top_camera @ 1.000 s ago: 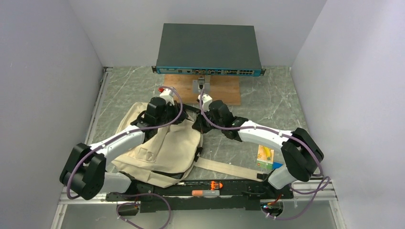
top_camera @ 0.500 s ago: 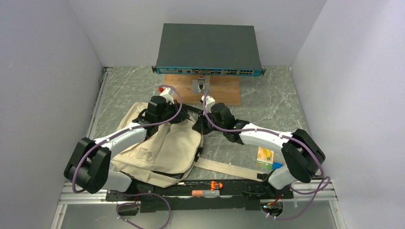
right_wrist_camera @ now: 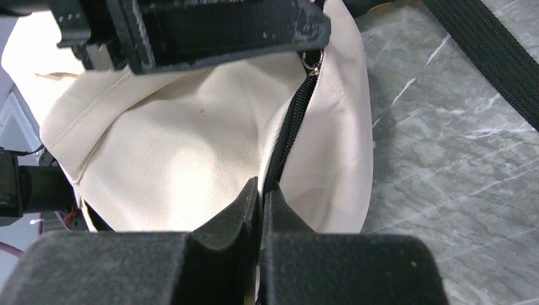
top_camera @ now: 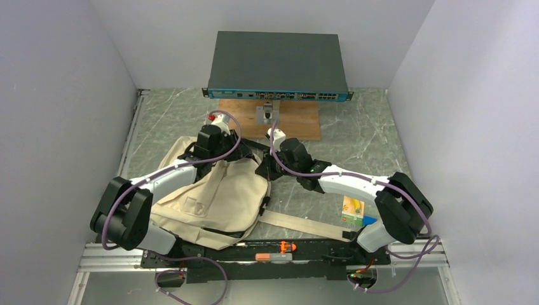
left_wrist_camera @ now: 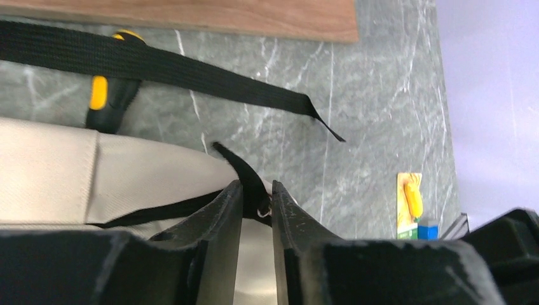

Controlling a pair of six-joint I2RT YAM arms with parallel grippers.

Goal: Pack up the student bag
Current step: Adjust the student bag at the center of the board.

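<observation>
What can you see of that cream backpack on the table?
The backpack is soft cream canvas with a black zipper, lying slumped on the grey marbled table, one wide cream strap trailing right. The right gripper is shut on its zipper edge; the zipper pull sits between the parted fingers of the left gripper.

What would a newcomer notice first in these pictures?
The big cream student bag lies on the left half of the marble table. At its far edge the right claw pinches the black zipper, and the left claw stands slightly open around a black tab. A dark network box sits at the back.
</observation>
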